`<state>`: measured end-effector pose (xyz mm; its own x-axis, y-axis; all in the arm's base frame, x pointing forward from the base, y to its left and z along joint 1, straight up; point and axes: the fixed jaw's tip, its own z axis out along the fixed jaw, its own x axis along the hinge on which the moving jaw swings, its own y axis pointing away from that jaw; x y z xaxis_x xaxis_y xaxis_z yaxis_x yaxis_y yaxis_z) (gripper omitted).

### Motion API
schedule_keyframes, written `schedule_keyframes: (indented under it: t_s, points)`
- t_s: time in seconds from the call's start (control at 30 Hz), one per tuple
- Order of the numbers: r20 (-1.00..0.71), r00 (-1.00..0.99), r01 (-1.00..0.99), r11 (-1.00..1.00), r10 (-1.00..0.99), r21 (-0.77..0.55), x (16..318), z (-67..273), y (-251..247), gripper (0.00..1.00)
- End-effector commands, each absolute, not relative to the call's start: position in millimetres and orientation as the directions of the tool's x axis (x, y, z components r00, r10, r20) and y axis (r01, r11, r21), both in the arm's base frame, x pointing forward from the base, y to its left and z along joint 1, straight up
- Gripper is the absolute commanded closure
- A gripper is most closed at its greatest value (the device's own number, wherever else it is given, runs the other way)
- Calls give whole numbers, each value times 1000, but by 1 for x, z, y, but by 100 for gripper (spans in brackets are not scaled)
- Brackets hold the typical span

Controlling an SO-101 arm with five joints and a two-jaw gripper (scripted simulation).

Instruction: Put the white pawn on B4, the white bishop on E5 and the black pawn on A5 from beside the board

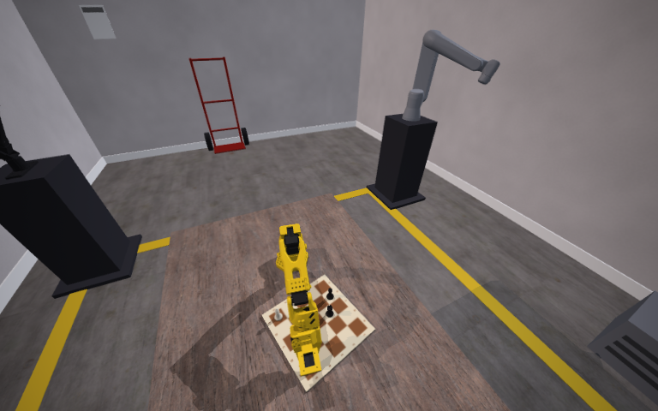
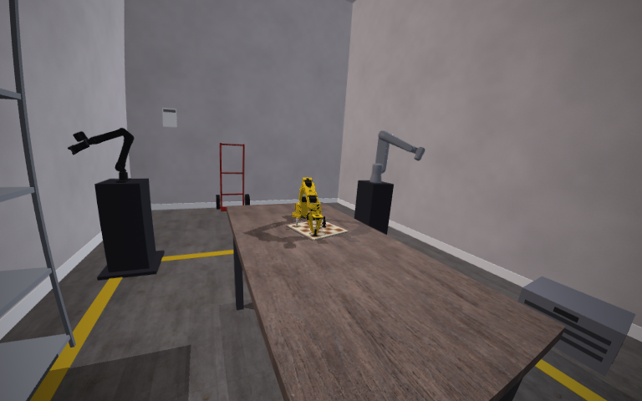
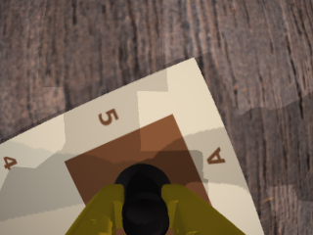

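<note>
My gripper (image 3: 145,222) (image 1: 308,360) is shut on the black pawn (image 3: 145,202). It holds the pawn upright over the brown corner square of the chessboard (image 3: 166,98) (image 1: 357,328) (image 2: 337,230), where the edge marks 5 and A meet. The pawn's round head fills the gap between the yellow fingers; its base is hidden, so I cannot tell whether it touches the square. In the top view the yellow arm (image 1: 296,281) reaches across the board to its near corner. Two black pieces (image 1: 330,294) (image 1: 329,311) stand on the far right squares. A white piece (image 1: 277,314) stands near the left corner.
The board lies on a long wooden table (image 1: 218,271) (image 2: 369,302). Two other robot arms on black pedestals (image 1: 404,155) (image 1: 53,217) stand off the table. A red hand truck (image 1: 218,104) leans at the back wall.
</note>
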<state>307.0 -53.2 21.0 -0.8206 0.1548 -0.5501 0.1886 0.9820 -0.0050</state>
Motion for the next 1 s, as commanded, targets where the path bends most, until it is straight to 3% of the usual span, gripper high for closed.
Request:
schedule_keyframes:
  t_s: [0.0,0.33,0.97]
  points:
    - [-528,-834,196,981,163,-5,301,16,-55,97]
    - [-528,-834,196,981,163,-5,301,16,-55,91]
    - [-528,-834,193,981,164,0,302,16,-52,91]
